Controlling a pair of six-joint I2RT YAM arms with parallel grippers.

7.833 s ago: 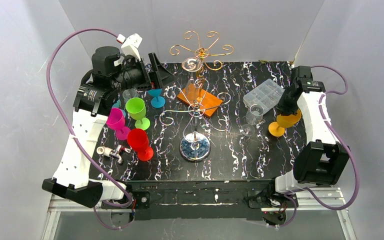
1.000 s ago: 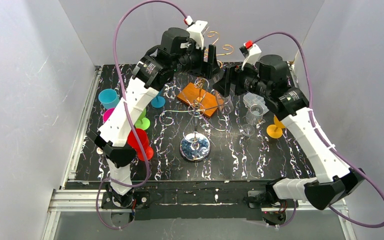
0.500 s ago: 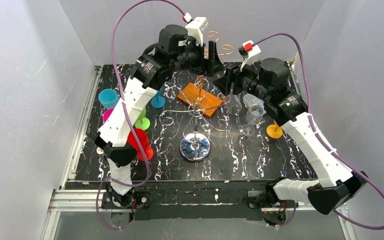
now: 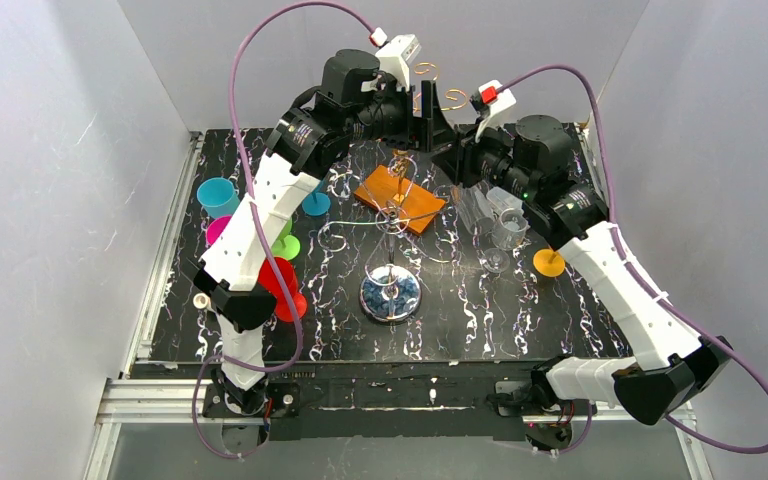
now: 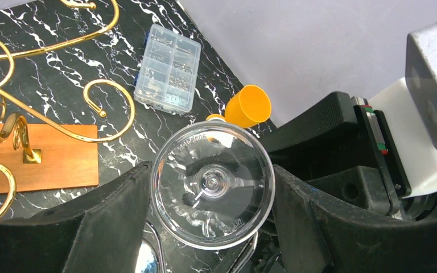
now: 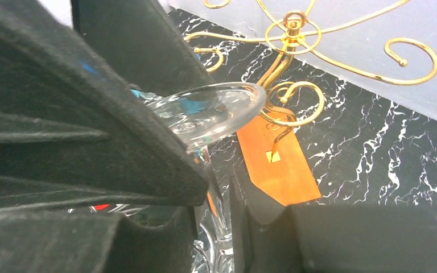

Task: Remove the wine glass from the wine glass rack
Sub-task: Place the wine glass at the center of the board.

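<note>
Two grippers meet high up beside the top tier of the rack (image 6: pixel 293 23). The left gripper (image 5: pixel 210 166) is closed on the wine glass (image 5: pixel 212 185): the round clear foot sits between its fingers (image 5: pixel 108 216), its rim meeting both inner faces, with the stem and bowl hanging below the hand. From the right wrist the foot looks tilted, its free edge poking out past the left fingers, just beside the rack's pole and a gold curl. The right gripper (image 6: pixel 216 207) sits under the left one, and the stem runs down through the narrow gap between its fingers; whether they press on the stem cannot be told. The rack's other curls spread off to one side of the left gripper, apart from the foot. Well below the left gripper, on the table (image 5: pixel 91 34), lie a wood block (image 5: pixel 34 162), a parts box (image 5: pixel 168 68) and an orange cup (image 5: pixel 249 106), the cup showing just past the foot's rim in that view.
</note>
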